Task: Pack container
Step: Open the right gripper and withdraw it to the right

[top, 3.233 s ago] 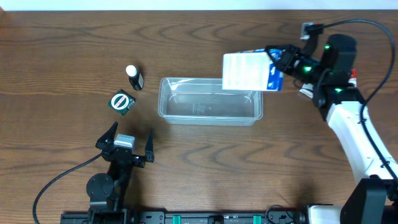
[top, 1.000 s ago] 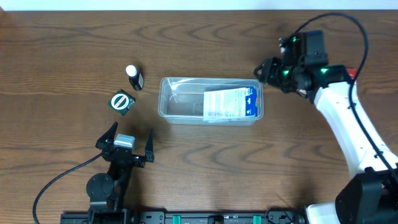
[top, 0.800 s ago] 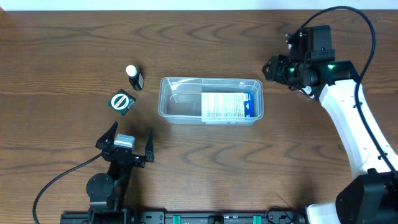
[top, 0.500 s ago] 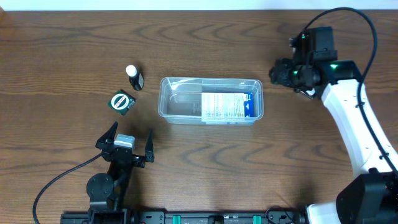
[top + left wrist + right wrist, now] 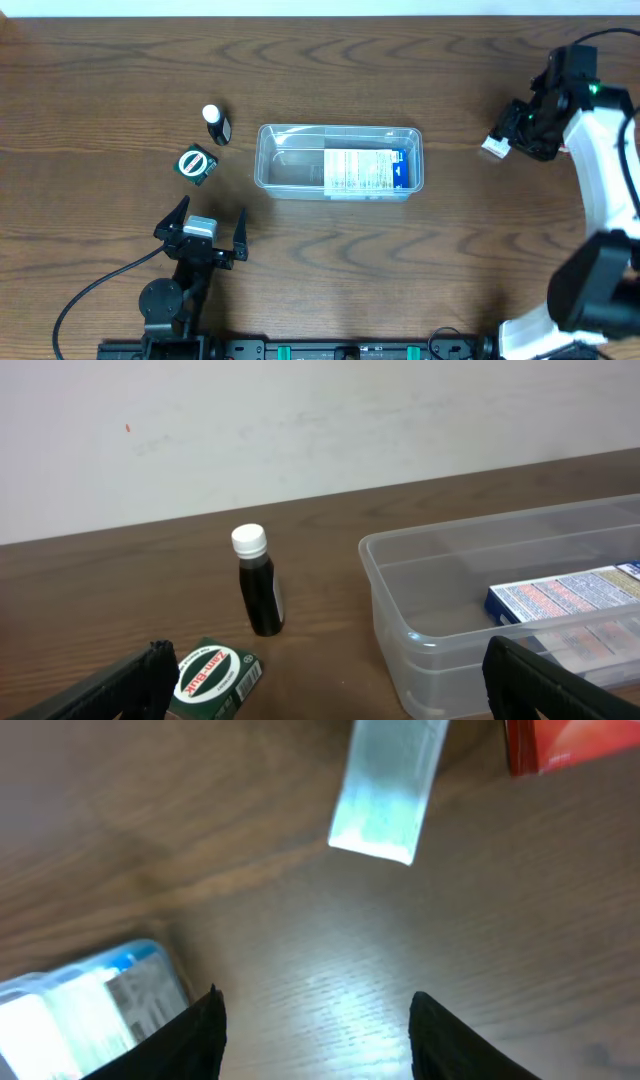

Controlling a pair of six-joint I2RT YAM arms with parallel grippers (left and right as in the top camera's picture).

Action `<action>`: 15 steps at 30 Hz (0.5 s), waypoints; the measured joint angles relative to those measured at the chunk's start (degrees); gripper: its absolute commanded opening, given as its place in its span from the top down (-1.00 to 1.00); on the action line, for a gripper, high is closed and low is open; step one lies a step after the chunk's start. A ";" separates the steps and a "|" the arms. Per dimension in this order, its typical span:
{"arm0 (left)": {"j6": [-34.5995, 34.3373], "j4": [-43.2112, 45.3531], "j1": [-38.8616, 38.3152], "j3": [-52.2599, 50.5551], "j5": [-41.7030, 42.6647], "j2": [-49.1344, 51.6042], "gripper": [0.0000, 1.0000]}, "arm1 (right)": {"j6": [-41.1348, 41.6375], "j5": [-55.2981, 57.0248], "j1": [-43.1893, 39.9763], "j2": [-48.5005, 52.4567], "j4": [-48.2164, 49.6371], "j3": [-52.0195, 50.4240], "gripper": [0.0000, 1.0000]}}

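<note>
The clear container (image 5: 290, 165) lies mid-table with a blue-and-white box (image 5: 367, 170) flat in its right half. From the left wrist, its rim (image 5: 400, 555) and the box (image 5: 570, 595) show at the right. My left gripper (image 5: 211, 212) stands wide open near the front edge, below the container's left end, holding nothing (image 5: 330, 695). My right gripper (image 5: 520, 125) is far right of the container, open and empty (image 5: 320, 1040), well above a small white box (image 5: 494, 146) that lies ahead of the fingers (image 5: 388, 795).
A small dark bottle with a white cap (image 5: 216, 124) stands left of the container (image 5: 258, 592). A green box (image 5: 197, 163) lies just below it (image 5: 212, 675). A red box (image 5: 560, 745) sits beside the white one at the far right.
The blue-and-white box, first held above the container by my right gripper, now lies inside it. The right gripper has swung right, over to the small white box. The left arm has not moved.
</note>
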 measured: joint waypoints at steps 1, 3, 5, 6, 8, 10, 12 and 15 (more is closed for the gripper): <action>0.00 0.00 0.00 0.00 0.00 0.00 -0.96 | 0.02 0.57 0.09 1.53 -1.79 2.10 -0.21; 0.00 -0.02 0.00 0.00 0.00 0.00 -0.96 | 0.00 1.90 0.31 4.68 -4.70 7.19 -0.23; 0.00 0.00 0.00 0.00 0.00 0.00 -0.96 | -0.02 2.82 0.39 6.91 -5.84 11.54 -0.25; 0.00 0.00 0.00 0.00 0.00 0.00 -0.96 | 0.00 3.21 0.46 8.13 -6.16 13.90 -0.26; 0.00 0.00 0.00 0.00 0.00 0.00 -0.96 | 0.04 3.78 0.50 10.12 -6.12 17.42 -0.27; 0.00 0.00 0.00 0.00 0.00 0.00 -0.96 | 0.35 4.50 0.50 12.11 -5.95 19.76 -0.28; 0.00 0.00 0.00 0.00 0.00 0.00 -0.96 | 0.98 5.14 0.50 13.75 -5.73 20.52 -0.31; 0.00 0.00 0.00 0.00 0.00 0.00 -0.96 | 1.86 7.19 0.66 16.37 -5.99 20.52 -0.35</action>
